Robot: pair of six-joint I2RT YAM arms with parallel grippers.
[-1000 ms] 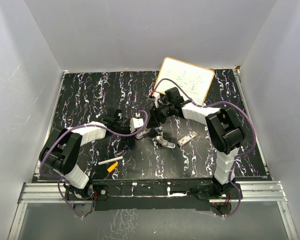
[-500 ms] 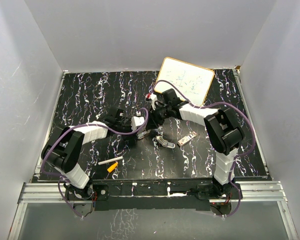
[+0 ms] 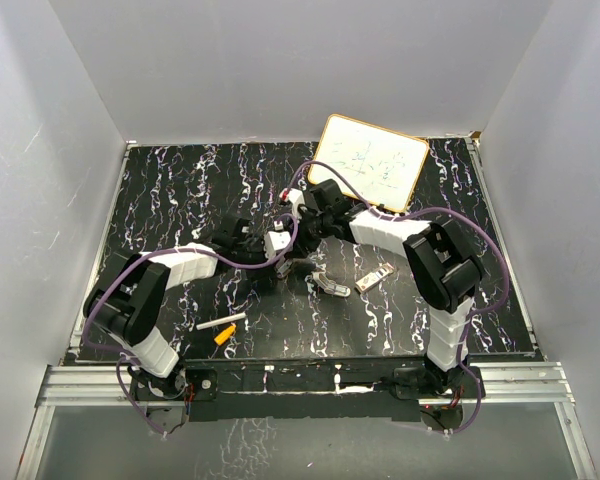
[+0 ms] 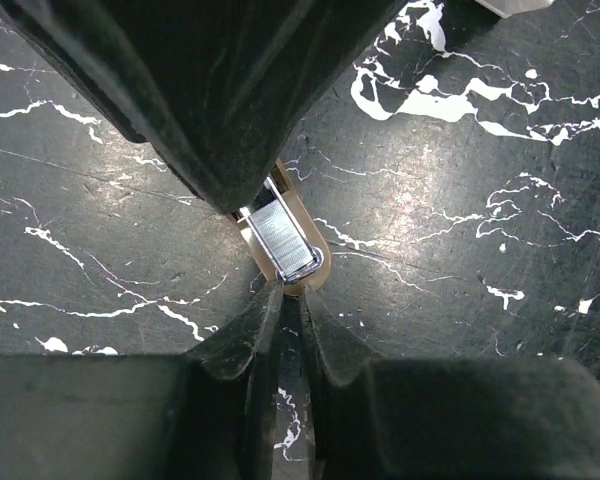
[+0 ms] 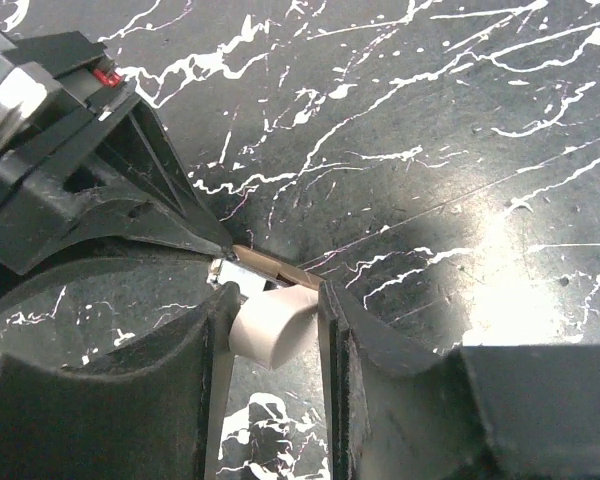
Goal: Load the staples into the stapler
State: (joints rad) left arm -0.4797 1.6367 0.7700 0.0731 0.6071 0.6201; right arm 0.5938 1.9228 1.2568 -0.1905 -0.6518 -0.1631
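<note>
stapler (image 4: pixel 285 243) sits where both arms meet; right gripper (image 5: pixel 274 305) clamps its pale rounded half; left gripper (image 4: pixel 288 300) fingers nearly together at the metal nose, grip unclear; long axis runs straight from left tips toward right gripper

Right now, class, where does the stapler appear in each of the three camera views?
Top external: the stapler is mid-picture, largely hidden where the left gripper meets the right gripper.
Left wrist: the stapler is central, metal rail showing, just above the fingertips.
Right wrist: the stapler is lower centre, white part between the fingers.
Shared landmark: the black, white-veined table.
</note>
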